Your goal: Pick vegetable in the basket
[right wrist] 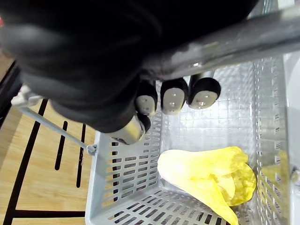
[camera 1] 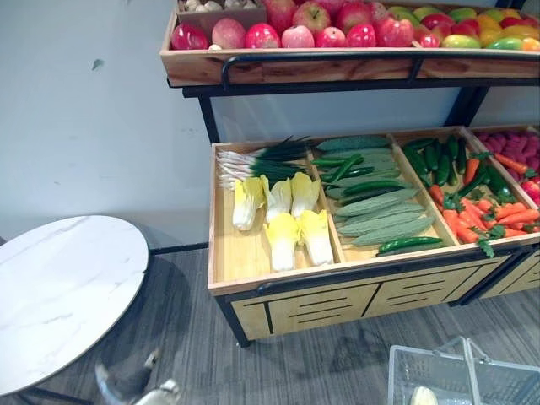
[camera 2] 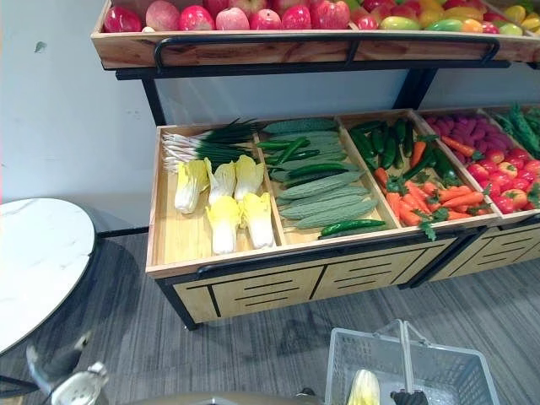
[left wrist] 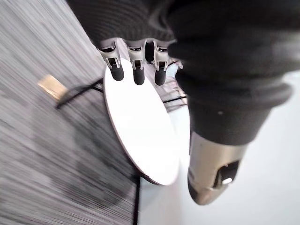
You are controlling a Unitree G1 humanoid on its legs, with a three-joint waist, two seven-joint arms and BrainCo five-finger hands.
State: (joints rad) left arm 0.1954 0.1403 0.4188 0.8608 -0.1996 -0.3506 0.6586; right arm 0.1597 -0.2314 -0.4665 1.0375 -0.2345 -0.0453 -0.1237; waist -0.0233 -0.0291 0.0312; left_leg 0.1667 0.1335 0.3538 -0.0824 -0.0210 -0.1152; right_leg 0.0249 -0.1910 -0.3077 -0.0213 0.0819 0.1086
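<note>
Right hand — curled tight, round basket handle

Left hand: I see a dark ribbed knit cover over the back and wrist, in thick rolled folds like a cuff. Left fingers are silver with small black slots and rounded dark tips. Left thumb is a fat silver-grey cylinder with a dark pad near its end and a tiny bright spot on it. Right hand: same black ribbed cover. Right fingers have dark rims round pale grey oval pads with small dots.
</note>
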